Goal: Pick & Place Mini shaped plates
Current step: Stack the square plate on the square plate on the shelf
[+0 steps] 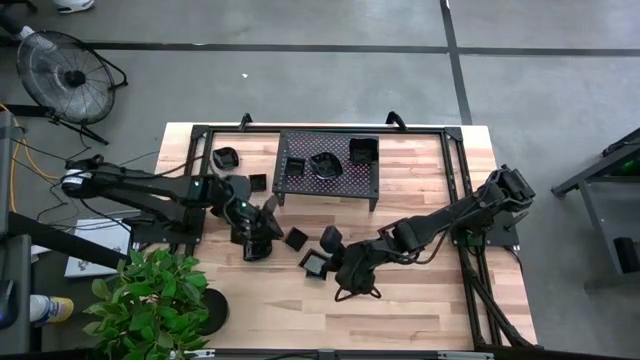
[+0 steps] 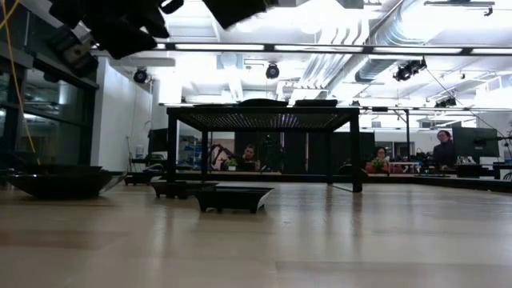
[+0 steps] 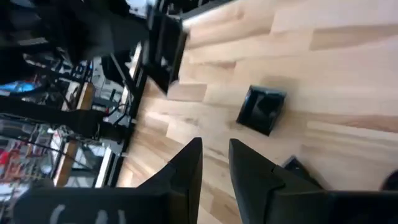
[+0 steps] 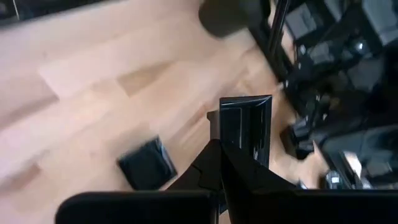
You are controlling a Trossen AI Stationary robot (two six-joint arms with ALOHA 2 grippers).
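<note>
Across the back of the table (image 1: 420, 300) I see the mesh rack (image 1: 330, 168) standing on its legs with three plates on top, and a potted plant (image 1: 150, 295) crowds the near left corner beside my left arm. On the bare wood between the arms lies one loose square plate, just past my left gripper (image 1: 262, 232). My right gripper's fingers are clamped tight on the rim of a glossy square plate (image 4: 247, 127), held up on edge off the table. My left gripper's fingers (image 3: 186, 163) stand narrowly parted with nothing between them, and a square plate (image 3: 262, 109) lies flat ahead of them, apart from the tips; it is probably the one past that gripper.
</note>
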